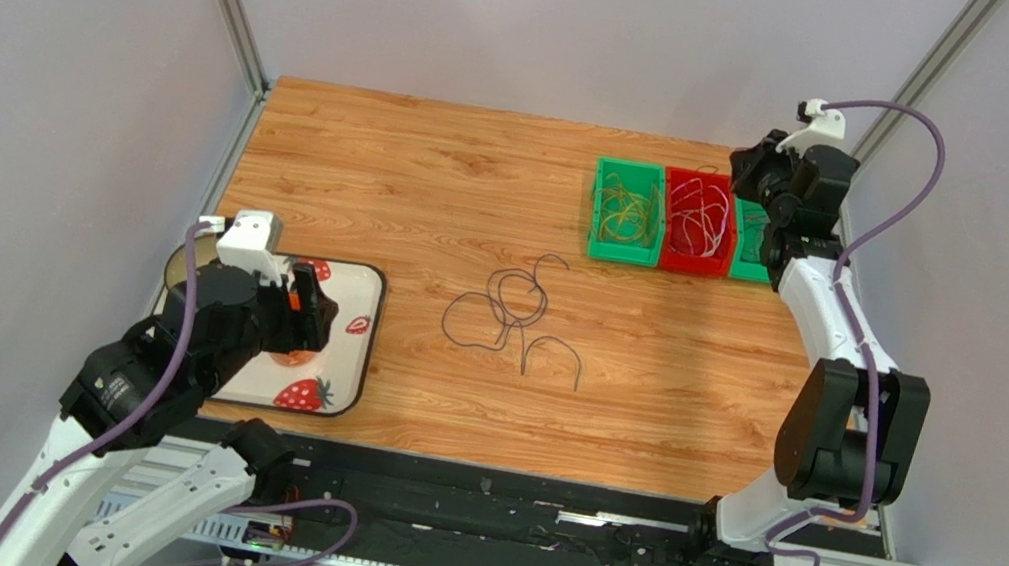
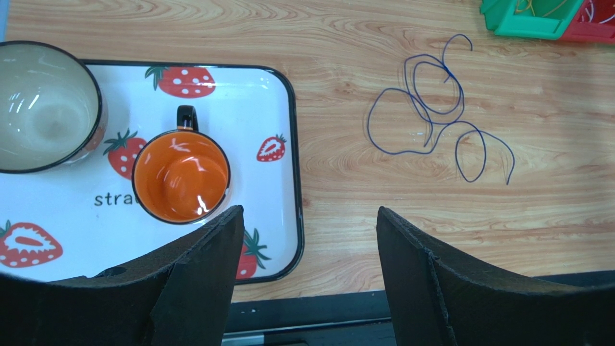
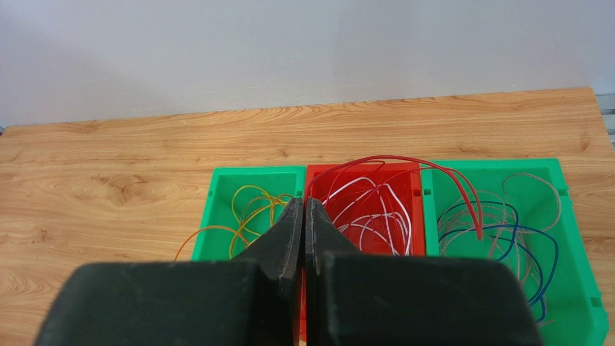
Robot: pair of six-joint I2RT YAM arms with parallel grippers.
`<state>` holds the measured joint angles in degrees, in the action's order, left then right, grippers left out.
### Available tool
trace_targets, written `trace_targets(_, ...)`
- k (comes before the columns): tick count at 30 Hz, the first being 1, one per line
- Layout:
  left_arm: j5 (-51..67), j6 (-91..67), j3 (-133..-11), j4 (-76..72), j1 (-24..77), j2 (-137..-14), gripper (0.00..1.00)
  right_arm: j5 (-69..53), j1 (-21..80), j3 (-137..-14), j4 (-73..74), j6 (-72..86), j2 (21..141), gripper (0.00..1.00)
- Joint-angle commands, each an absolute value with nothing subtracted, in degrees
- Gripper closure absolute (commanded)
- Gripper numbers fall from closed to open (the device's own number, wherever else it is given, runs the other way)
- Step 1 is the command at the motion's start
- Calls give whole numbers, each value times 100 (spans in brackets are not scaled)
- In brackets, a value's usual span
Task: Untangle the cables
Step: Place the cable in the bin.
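Table: light wood-grain top (image 1: pixel 406 177), grey walls on 3 sides.
Tray: white, black-rimmed, strawberry print (image 2: pixel 238 101); lies at the table's near left.
Mug: orange inside, black handle (image 2: pixel 180 176); upright on the tray.
Bowl: pale, dark rim (image 2: pixel 43 108); on the tray, just beside the mug.
Bins: 3 side by side at far right: green bin (image 3: pixel 256 171), red bin (image 3: pixel 361 168), second green bin (image 3: pixel 570 216).

I see my wooden table (image 1: pixel 453 169) carrying a strawberry-printed tray (image 1: pixel 357 293) at its near left corner. Around the middle of the surface a loose tangle of dark blue cable loops (image 1: pixel 515 297) lies flat on the wood. Toward the far right corner three bins touch in a row: a green bin (image 3: pixel 256 171), a red bin (image 3: pixel 361 167) and another green bin (image 3: pixel 491 163).
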<state>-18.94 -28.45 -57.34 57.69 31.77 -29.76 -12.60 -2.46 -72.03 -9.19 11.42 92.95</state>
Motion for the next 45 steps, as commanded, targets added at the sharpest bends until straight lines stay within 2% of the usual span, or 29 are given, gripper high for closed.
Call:
trace_targets(1, -1881, -2865, -5722, 5704, 3146, -2988, 24, -1441, -167, -7181, -975, 1142, 9351, 100)
trace_targets(14, -1863, -2856, -5713, 5695, 3146, -2944, 24, -1811, -26, -7427, -62, 1907, 10046, 100)
trace_targets(20, -1863, -2848, -5695, 5687, 3138, -2900, 24, -1083, -26, -7523, 509, 1977, 10134, 100)
trace_targets(29, -1854, -2848, -5704, 5687, 3138, -2909, 24, 411, -26, -8322, 1300, 2119, 10441, 100)
trace_targets(38, -1854, -2848, -5704, 5687, 3129, -2944, 24, 1211, -26, -8876, 1450, 1837, 10968, 100)
trace_targets(42, -1854, -2848, -5704, 5678, 3120, -2971, 24, 1178, -26, -9105, 1529, 1714, 11179, 100)
trace_targets(45, -1837, -2848, -5713, 5669, 3085, -2988, 24, 1186, 332, -9079, 1442, 1547, 11224, 100)
